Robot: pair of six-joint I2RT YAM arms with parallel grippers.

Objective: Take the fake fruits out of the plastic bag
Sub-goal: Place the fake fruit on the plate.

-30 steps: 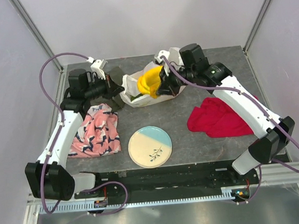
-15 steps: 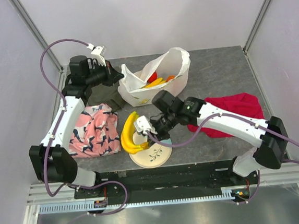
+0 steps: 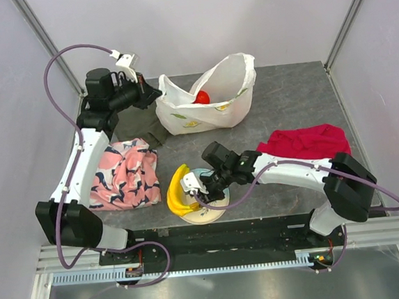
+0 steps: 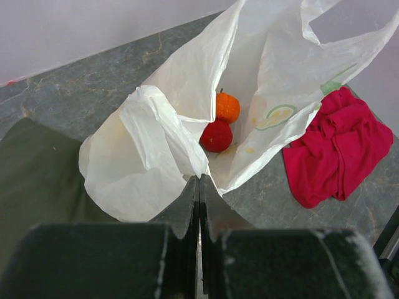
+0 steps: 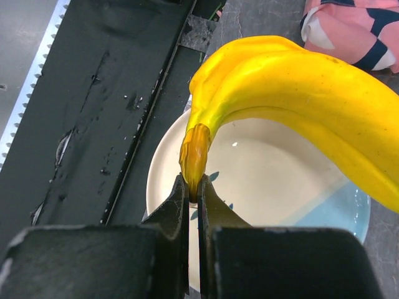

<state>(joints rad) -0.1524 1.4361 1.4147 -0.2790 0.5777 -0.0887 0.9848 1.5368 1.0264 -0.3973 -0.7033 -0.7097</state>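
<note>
Pinching the stubby stem end of the yellow bananas point(image 5: 299, 118), the right gripper point(image 5: 194, 192) has its two fingers pressed together on that stem, with only the stem's thickness between them. In the top view this sits at the lower centre of the frame. The bunch curves out to the left over the left rim of the cream-and-blue plate point(image 3: 217, 211), and part of it hangs past the rim; whether the fruit touches the plate cannot be told from either view. At the upper left of the top view the left gripper point(image 4: 199, 185) is closed as well, its jaws meeting on a fold of the plastic bag point(image 4: 140, 156) at the bag's left rim, so the thin white film is nipped between them. The bag lies at the upper centre of the grey table point(image 3: 289, 93) with its mouth gaping upward. Inside it, in the left wrist view, a red apple point(image 4: 216, 136) and a ribbed orange fruit point(image 4: 227, 107) lie side by side — seemingly touching — down in the bottom of the bag. A dark green cloth point(image 3: 141, 124) lies just left of the bag, under the left gripper. A pink patterned cloth point(image 3: 126, 173) is spread at the middle left of the top view, and a red cloth point(image 3: 304, 144) is bunched at the middle right, below and to the right of the bag.
</note>
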